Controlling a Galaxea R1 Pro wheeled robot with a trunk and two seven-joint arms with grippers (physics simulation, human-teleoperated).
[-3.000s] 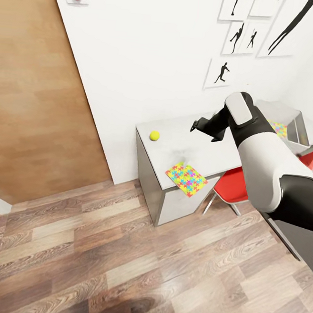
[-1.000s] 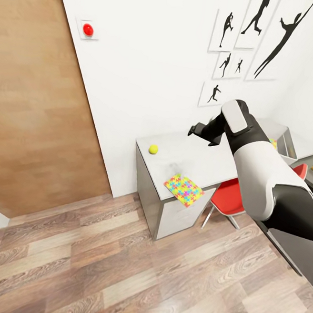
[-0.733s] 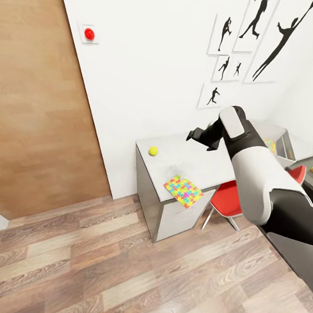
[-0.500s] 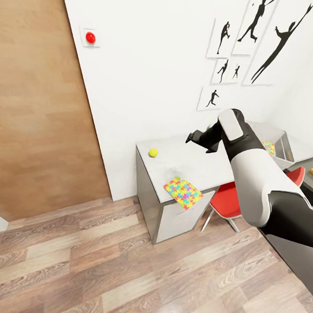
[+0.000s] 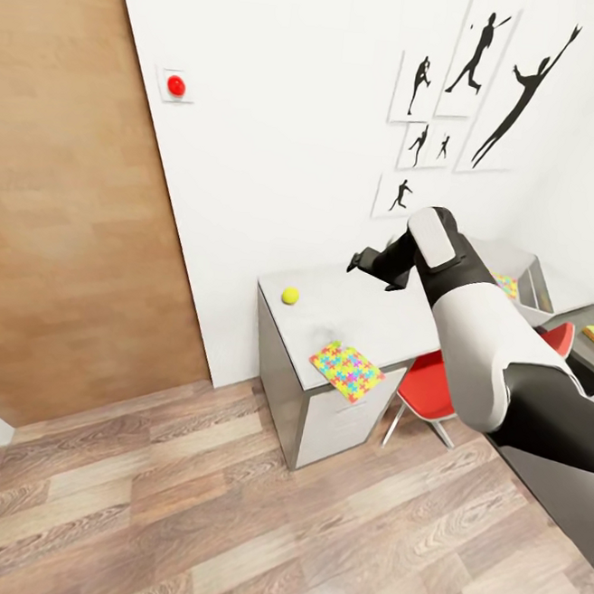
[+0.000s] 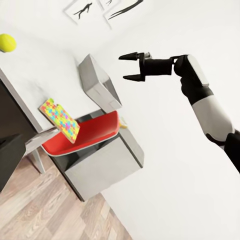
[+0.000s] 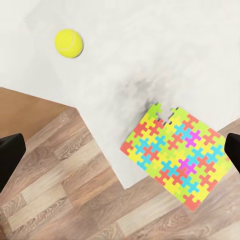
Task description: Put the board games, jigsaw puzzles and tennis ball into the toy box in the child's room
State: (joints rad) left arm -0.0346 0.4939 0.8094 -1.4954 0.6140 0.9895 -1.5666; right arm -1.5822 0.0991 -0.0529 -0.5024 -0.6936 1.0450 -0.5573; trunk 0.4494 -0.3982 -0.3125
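Pale grey desk top point(image 5: 368, 308) as landmark: a small yellow-green tennis ball point(image 5: 290, 295) rests near its wall-side end, a multicoloured jigsaw square point(image 5: 345, 371) overhangs its front edge. The right gripper point(image 5: 362, 261) hovers above, fingers spread, empty.

White wall point(image 5: 288, 105), plank floor point(image 5: 222, 508), red chair point(image 5: 430, 378).

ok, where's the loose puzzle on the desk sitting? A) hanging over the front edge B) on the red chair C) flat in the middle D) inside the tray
A: the puzzle sticks out past the desk's front edge, over the floor; the right wrist view shows the same.
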